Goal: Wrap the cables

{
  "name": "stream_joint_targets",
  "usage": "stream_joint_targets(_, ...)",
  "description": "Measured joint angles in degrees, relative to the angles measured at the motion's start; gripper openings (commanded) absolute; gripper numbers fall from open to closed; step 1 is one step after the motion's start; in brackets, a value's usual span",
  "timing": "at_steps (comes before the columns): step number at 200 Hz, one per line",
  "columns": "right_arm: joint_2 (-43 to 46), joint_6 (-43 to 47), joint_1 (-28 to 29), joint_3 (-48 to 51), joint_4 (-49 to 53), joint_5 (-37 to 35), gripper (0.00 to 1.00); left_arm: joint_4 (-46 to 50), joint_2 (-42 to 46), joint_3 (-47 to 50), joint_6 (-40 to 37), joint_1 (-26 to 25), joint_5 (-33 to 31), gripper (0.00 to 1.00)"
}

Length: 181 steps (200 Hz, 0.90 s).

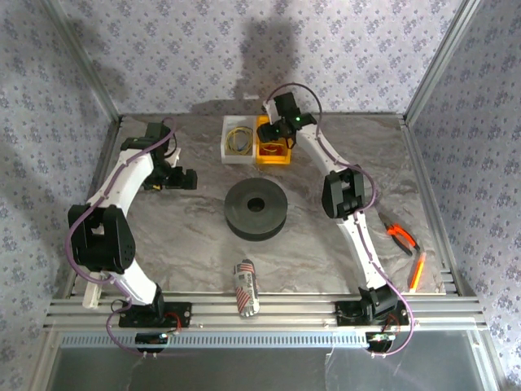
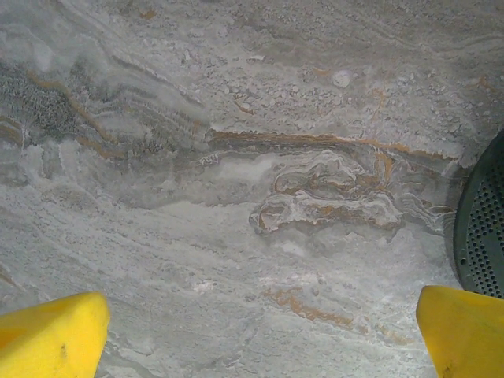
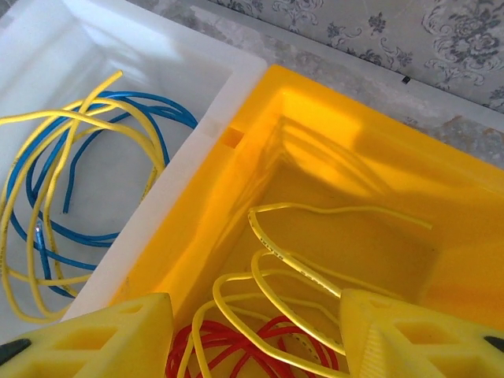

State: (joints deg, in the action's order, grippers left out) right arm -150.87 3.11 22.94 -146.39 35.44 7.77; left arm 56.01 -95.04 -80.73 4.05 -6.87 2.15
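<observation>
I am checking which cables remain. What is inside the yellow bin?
Inside the yellow bin lie a looped yellow cable and a red cable. The right end effector hides the coils' near parts.

No text, number, brand or sign is legible.

Can, lying on its side at the near edge of the surface: red-and-white printed wrap; any lettering is too small and blurred to read.

Yellow cable, inside the yellow bin: faint dark marks run along its insulation in the right wrist view, possibly printed characters, but none can be made out.
</observation>
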Motion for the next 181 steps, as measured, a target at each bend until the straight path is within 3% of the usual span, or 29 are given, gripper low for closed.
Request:
stream_joint_targets(95,-3.7,0.9,-1.0,-3.0,-1.4,0.9,0.47,-0.3,0.0,0.0,-0.2,-0.8,0.0,1.00)
stream_joint_targets(181,-3.9,2.3,-0.7,-4.6,-1.3,0.8,0.19,-0.2,0.0,-0.4,-0.6,-1.2,0.0,1.00)
